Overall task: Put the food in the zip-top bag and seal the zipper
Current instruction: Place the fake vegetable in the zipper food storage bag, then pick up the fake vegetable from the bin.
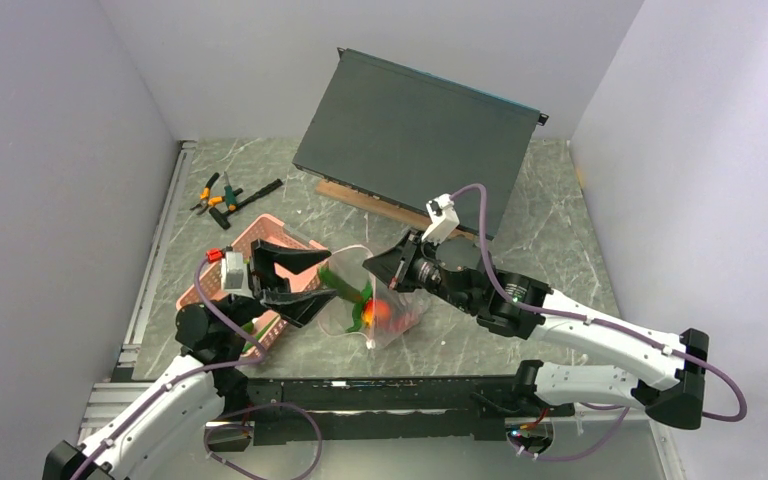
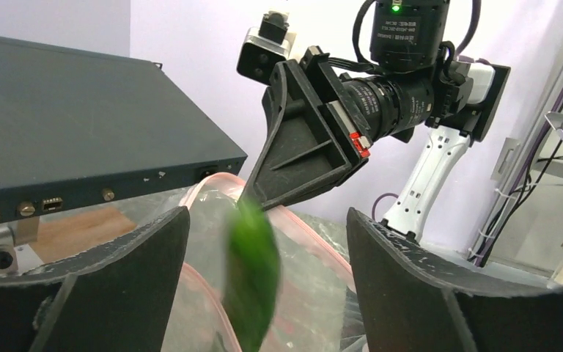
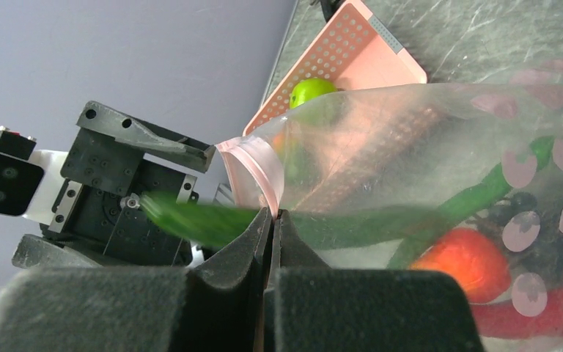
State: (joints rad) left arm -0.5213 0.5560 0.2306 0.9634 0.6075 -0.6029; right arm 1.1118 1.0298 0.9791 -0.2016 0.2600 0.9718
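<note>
The clear crinkly zip-top bag (image 1: 392,312) stands on the grey counter (image 1: 560,220), its pale-pink zipper strip (image 3: 253,165) clamped in the right tool (image 3: 273,220). A blurred long green pepper (image 2: 253,282) is at the bag's mouth, between the wide-apart fingers of the left tool (image 1: 318,280). Red and orange pieces (image 3: 469,260) lie inside the bag.

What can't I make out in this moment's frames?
Long green pepper: motion-blurred in the left wrist view, lower end cut off by the bottom edge.
Pink basket: top view, partly covered by the open left gripper; contents unclear.
Zipper: right wrist view, pinched stretch hidden inside the shut right gripper.
Food in the zip-top bag: top view, too small to name.
</note>
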